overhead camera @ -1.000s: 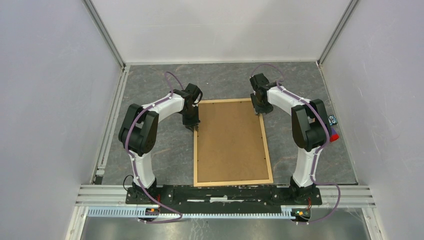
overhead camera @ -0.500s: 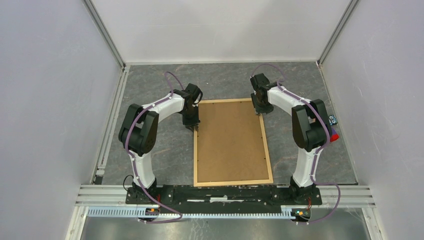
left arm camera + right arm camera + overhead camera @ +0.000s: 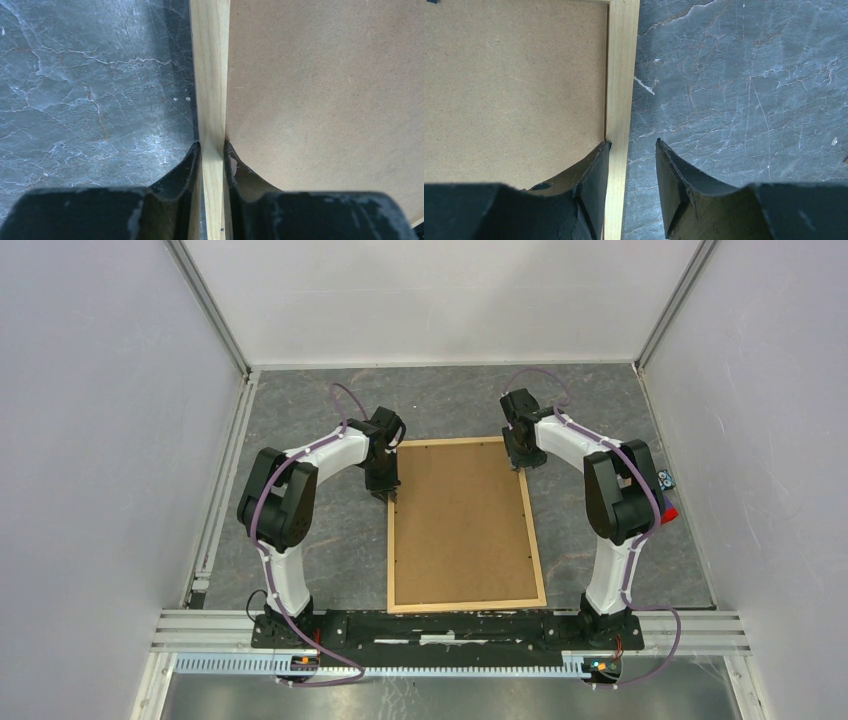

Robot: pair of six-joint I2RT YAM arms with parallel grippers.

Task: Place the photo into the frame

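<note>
The light wood frame (image 3: 391, 540) lies flat on the grey table, with the plain brown backing board (image 3: 460, 520) filling it. The photo is hidden. My left gripper (image 3: 387, 495) is shut on the frame's left strip (image 3: 210, 75) near the far corner, one finger on the table side and one on the board (image 3: 325, 90). My right gripper (image 3: 520, 464) is open over the right strip (image 3: 621, 75). Its left finger rests at the board's edge (image 3: 514, 85) and its right finger stands apart over the table.
Small coloured objects (image 3: 667, 480) and a red one (image 3: 668, 510) lie at the table's right edge behind the right arm. Enclosure walls stand on three sides. A metal rail (image 3: 450, 625) runs along the near edge.
</note>
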